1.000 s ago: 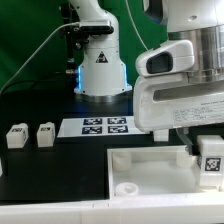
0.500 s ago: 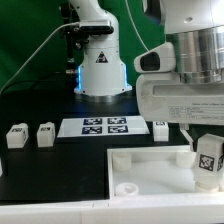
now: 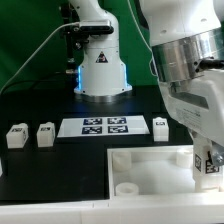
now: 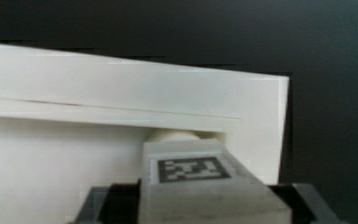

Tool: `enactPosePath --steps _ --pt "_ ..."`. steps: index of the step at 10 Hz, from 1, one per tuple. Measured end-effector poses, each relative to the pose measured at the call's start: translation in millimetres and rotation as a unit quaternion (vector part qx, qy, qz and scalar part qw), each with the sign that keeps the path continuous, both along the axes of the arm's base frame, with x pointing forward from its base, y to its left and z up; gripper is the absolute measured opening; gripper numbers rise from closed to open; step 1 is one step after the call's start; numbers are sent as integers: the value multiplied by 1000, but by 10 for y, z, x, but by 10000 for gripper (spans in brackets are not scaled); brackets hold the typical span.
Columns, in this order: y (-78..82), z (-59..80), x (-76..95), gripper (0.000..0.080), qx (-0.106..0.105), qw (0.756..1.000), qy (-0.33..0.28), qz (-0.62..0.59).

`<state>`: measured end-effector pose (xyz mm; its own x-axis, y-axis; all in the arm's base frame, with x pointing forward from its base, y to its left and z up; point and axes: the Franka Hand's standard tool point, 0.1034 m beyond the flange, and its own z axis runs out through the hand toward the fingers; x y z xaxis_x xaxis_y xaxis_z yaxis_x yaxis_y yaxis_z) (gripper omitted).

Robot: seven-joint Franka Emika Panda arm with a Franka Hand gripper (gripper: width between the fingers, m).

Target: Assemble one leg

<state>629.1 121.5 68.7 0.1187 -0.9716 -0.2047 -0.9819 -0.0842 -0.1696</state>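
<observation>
Pincer [image 4: 194,200] fingers [image 4: 112,206] were clenched on the leg [image 4: 190,166], one dark pad pressed to each side of it, with the black-and-white tag facing the wrist camera. Beyond the leg's far end lay the white plate [image 4: 87,120], whose edge ran just behind the leg's rounded tip; whether tip and plate touched could not be told.

From the exterior view the pincer [image 3: 208,160] hung low at that view's right, under the bulky white arm [image 3: 185,60], and the leg [image 3: 211,160] sat in its grasp by the right end of the plate [image 3: 150,162], its tag turned toward the camera. On the black table [image 3: 60,175], behind the plate, lay the marker board [image 3: 105,126]. Three spare legs stood apart from the plate: one [image 3: 160,127] just beside the marker board on the exterior view's right, and two [image 3: 15,135] [image 3: 45,133] near each other off to that view's left. The robot's own base [image 3: 100,65] stood behind the board, in front of a green backdrop [image 3: 30,40].
</observation>
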Motion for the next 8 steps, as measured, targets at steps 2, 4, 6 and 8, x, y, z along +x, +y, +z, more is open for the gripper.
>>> enactPosePath --steps 2,4,6,8 --pt "27 -2 -5 300 9 999 4 -39" --pt "26 -11 -8 398 6 1000 1 -24" --pt "26 -21 -17 614 -20 995 -23 100" --pt "2 -7 -3 642 -44 973 -51 220"
